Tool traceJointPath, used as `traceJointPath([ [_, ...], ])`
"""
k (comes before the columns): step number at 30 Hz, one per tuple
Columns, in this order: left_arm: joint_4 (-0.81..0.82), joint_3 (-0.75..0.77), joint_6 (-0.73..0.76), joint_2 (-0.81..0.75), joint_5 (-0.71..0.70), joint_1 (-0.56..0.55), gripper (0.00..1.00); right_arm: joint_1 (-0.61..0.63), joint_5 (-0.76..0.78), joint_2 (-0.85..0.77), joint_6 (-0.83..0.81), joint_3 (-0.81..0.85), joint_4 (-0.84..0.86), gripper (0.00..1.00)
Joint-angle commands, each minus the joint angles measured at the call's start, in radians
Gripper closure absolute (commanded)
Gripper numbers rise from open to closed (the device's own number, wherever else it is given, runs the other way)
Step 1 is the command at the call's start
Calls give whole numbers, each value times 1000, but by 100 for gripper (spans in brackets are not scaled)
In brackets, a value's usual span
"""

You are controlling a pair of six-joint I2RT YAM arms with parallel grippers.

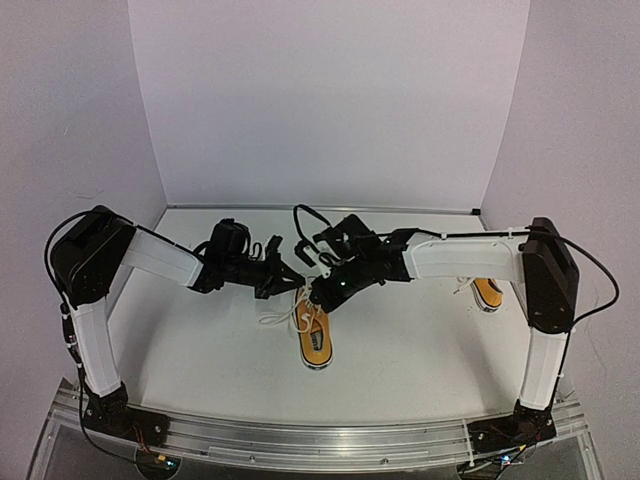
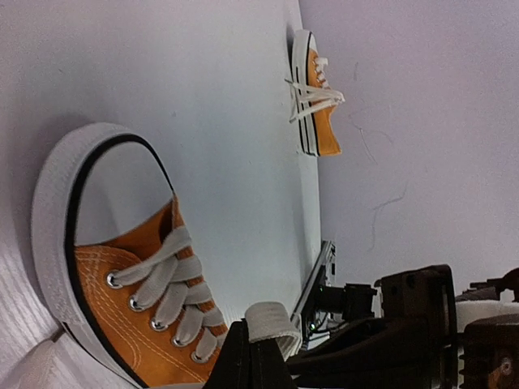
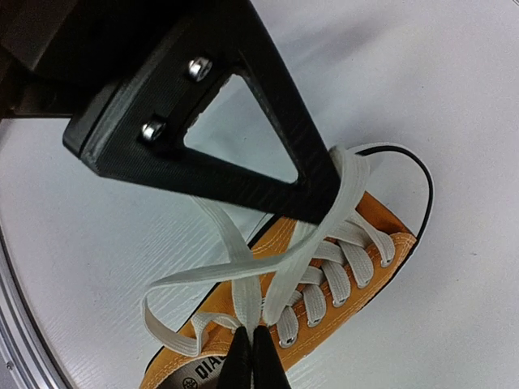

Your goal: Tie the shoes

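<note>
Left claw [image 2: 258,344] pinches a lace loop [image 2: 268,321]; right claw [image 3: 251,356] clamps a lace strand [image 3: 243,284], the shoe [image 3: 377,217] directly beneath.

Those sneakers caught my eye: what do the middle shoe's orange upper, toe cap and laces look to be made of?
Orange upper: looks like woven canvas, matte, with rows of stitching beside the eyelets.
Toe cap: probably rubber, smooth white with a faint sheen and a black edge line.
Laces: flat woven fabric, likely cotton or polyester; fine ribbing shows across them.
</note>
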Motion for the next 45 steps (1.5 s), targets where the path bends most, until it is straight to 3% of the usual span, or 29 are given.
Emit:
traceJointPath([
  [1,86,38,-33,31,185,-16,100,-2,27,-73,-12,-1,42,100],
  [13,62,33,-20,56,307,-47,100,-3,29,-78,-2,-13,42,99],
  [22,97,6,-44,84,299,-70,100,-3,47,-149,87,-75,36,74],
  [33,139,6,-81,97,294,-70,100,5,-46,-250,213,-205,40,68],
  [38,152,7,-90,102,287,-71,100,32,-89,-219,230,-215,67,58],
  [45,191,1,-113,103,287,-69,100,49,-92,-137,232,-194,78,59],
])
